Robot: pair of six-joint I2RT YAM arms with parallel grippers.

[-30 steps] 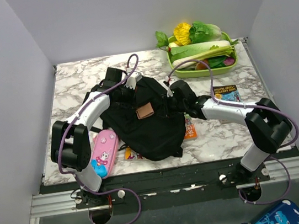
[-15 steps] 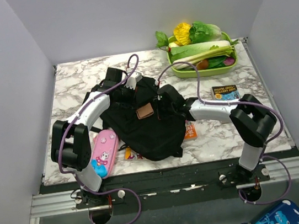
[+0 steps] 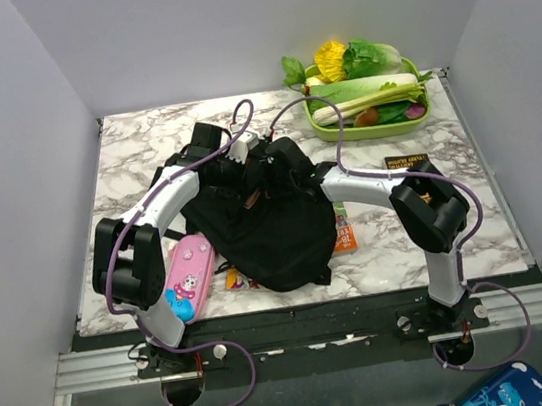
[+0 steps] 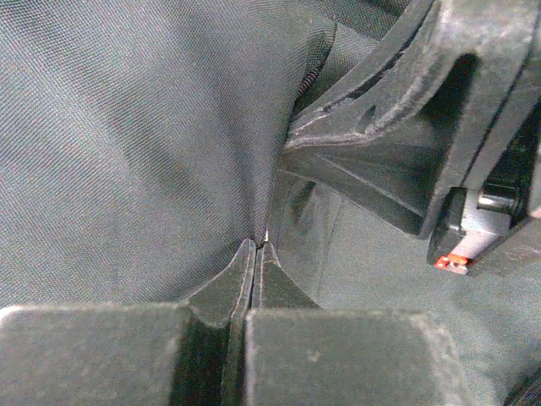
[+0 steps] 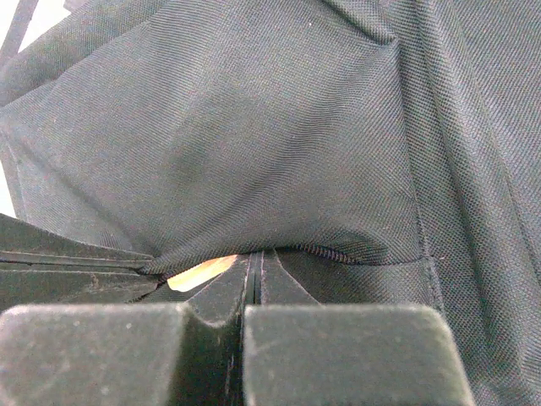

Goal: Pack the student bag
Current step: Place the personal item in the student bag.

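Leaving the pink pencil case [image 3: 188,275] lying at the near left of the table [image 3: 134,162], just beside the student bag [image 3: 277,243] and probably waiting its turn to go in. Leaving also some small colourful bits [image 3: 233,277] peeking from under the bag's near edge (too small to name) and an orange booklet [image 3: 344,229] tucked against its right side.

Keeping the student bag slumped across the middle of the table, a little left of centre, between the left arm [image 3: 151,212] and the right arm [image 3: 423,207], its far end bunched up where both wrists are meeting.

Pinching a fold of the black fabric in the left jaws, closed tight with the cloth drawn into their tips, probably anchoring one side of the mouth. Nipping with the right jaws, pressed together as well, at a stitched edge of the bag right alongside, a tan sliver [image 5: 201,272] showing under the hem. Judging by two grips set so close together: trying to part the opening so things can be dropped in, with packing itself seemingly not yet begun.

Further back on the right, leaving a dark-covered book [image 3: 405,161] lying flat, apart from the bag. Farthest off, ignoring a green tray [image 3: 372,132] of vegetables at the far right corner, likely no part of this job.
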